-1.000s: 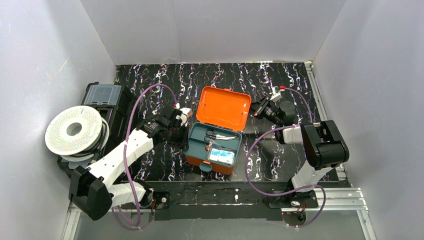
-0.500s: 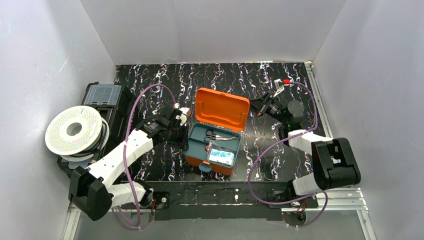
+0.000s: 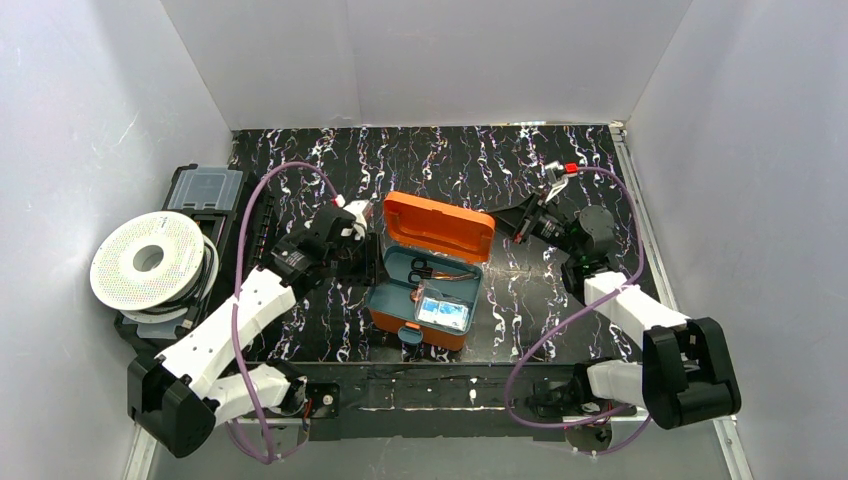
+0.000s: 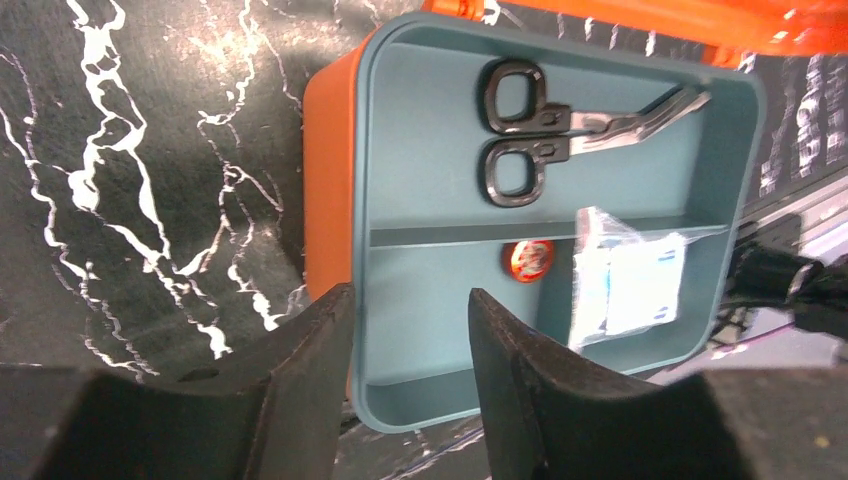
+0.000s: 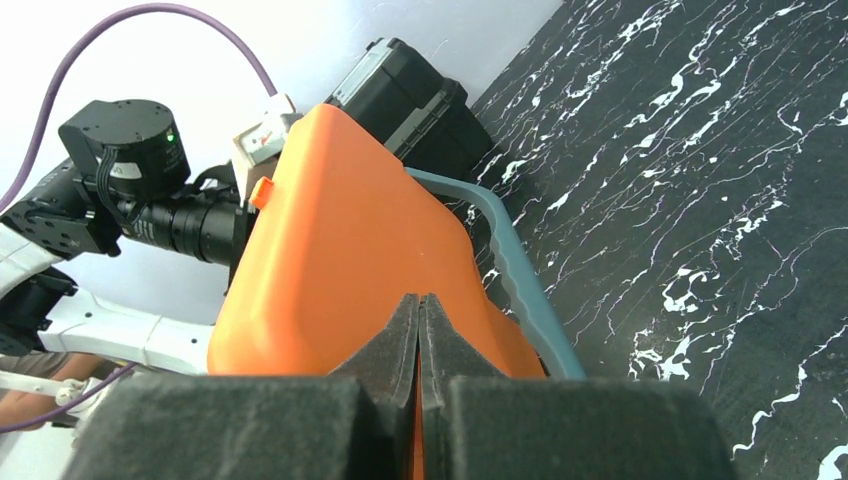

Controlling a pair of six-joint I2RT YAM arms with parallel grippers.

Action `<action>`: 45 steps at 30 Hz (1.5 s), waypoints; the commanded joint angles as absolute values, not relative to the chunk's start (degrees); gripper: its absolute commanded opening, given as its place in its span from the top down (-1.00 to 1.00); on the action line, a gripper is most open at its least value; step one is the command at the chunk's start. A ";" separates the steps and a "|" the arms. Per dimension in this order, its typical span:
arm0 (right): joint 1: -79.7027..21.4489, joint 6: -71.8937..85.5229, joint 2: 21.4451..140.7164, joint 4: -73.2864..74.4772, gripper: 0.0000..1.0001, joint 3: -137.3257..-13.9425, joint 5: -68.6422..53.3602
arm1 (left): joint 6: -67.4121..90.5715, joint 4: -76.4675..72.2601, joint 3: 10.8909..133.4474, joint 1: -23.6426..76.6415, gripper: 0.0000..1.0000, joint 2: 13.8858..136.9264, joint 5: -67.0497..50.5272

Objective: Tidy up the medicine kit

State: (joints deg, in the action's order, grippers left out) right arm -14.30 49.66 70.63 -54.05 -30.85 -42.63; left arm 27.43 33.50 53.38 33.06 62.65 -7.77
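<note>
The medicine kit [image 3: 425,335], an orange box with teal trim, sits mid-table with its lid [image 3: 440,225] standing nearly upright behind the base. Its teal tray [image 4: 430,150] holds black-handled scissors [image 4: 530,130], a white packet [image 4: 630,285] and a small red-orange round item [image 4: 528,258]. My left gripper [image 4: 410,295] is open, hovering above the kit's left rim with nothing held; from above the left gripper [image 3: 366,258] sits beside the base. My right gripper [image 5: 419,297] is shut, its tips against the lid's orange outer face [image 5: 340,230]; overhead the right gripper [image 3: 503,222] is at the lid's right edge.
A white filament spool [image 3: 150,260] and a black case with a clear lid [image 3: 205,190] stand at the far left against the wall. White walls enclose the marbled black table [image 3: 590,160] on three sides. A metal rail [image 3: 640,215] runs along the right edge.
The lid has swung up from leaning back to nearly upright, with my shut right gripper rising against it. My left gripper has opened and lifted slightly at the kit's left side.
</note>
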 commanded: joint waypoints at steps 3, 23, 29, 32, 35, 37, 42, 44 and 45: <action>-15.77 45.32 65.12 -48.71 0.97 -29.49 -43.29 | 32.26 29.78 51.96 33.04 0.02 56.95 -5.91; -27.85 34.77 51.78 -28.40 0.97 -28.24 -34.56 | 36.88 30.61 44.73 33.05 -0.09 44.47 -4.34; -30.38 31.32 47.86 -19.19 0.97 -29.59 -29.88 | 37.73 34.44 42.79 33.05 -0.09 39.49 -4.13; -30.64 31.17 46.38 -13.83 0.97 -30.87 -28.85 | 37.78 37.49 43.22 33.05 -0.09 37.81 -4.04; -31.04 31.40 45.04 -10.61 0.94 -31.45 -29.22 | 38.06 39.76 43.28 33.05 -0.10 35.92 -4.82; -31.62 31.39 43.70 -9.30 0.94 -31.47 -28.63 | 38.42 41.36 43.16 33.05 -0.10 34.86 -5.35; -33.34 31.27 40.36 -4.36 0.90 -31.61 -28.28 | 38.59 46.32 44.06 33.04 -0.11 31.98 -6.00; -34.18 31.22 39.22 -2.05 0.87 -31.76 -28.40 | 38.58 48.06 45.29 33.05 -0.12 31.28 -7.20; -34.72 31.14 38.70 -1.12 0.86 -31.70 -28.36 | 38.56 48.73 45.89 33.05 -0.12 31.13 -7.87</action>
State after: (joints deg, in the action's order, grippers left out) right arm -33.09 32.37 40.94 -5.81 -28.73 -28.64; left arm 38.43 43.07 43.36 33.08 32.32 -5.52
